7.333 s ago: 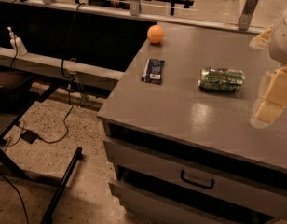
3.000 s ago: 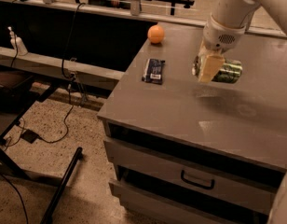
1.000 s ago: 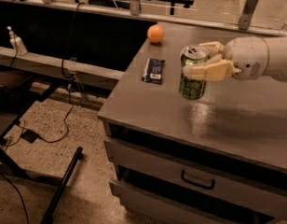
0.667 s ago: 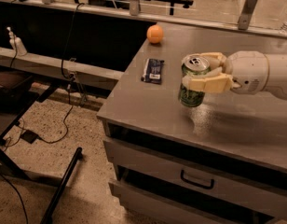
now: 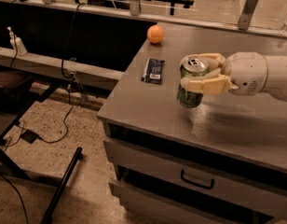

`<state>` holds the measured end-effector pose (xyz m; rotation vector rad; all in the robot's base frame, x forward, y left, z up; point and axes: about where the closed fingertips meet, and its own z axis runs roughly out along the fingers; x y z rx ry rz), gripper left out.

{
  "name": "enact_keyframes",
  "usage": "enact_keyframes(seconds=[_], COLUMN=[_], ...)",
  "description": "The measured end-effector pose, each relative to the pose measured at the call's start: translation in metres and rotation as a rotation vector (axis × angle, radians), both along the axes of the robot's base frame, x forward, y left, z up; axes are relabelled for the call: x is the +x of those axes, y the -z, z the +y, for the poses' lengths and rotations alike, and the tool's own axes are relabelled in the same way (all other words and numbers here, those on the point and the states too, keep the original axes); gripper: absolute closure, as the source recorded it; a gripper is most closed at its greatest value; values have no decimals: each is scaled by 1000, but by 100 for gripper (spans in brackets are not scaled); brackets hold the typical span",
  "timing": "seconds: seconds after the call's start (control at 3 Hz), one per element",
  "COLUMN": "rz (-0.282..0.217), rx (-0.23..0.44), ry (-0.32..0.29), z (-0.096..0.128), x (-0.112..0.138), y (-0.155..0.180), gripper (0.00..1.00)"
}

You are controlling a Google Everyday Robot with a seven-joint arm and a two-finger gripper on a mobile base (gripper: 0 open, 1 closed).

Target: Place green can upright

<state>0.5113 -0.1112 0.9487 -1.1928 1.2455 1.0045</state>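
Note:
The green can (image 5: 190,94) stands upright near the front left part of the grey cabinet top (image 5: 148,104), silver top and pull tab facing up. My gripper (image 5: 194,72) reaches in from the right on a white arm. Its cream fingers (image 5: 205,84) are shut around the can's upper half, one in front and one behind. The can's base is at or just above the surface; I cannot tell if it touches.
A dark blue flat wrapped bar (image 5: 153,70) lies left of the can. An orange ball (image 5: 155,34) sits at the back left corner. Drawers (image 5: 197,181) are below the top. The left edge drops to a floor with cables and a black frame (image 5: 64,183).
The can lay on its side farther back and right; I grasped it, lifted it, turned it upright, and moved it forward and lower toward the surface.

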Motion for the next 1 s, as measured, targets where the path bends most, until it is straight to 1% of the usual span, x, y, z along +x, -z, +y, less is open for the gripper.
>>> enact_keyframes(seconds=[0.33, 0.67, 1.0], rz=[12, 11, 7], rx=[13, 11, 0], ry=[33, 26, 37], z=[-15, -11, -16], x=[-5, -6, -6], y=[17, 16, 12], gripper=[31, 0, 0])
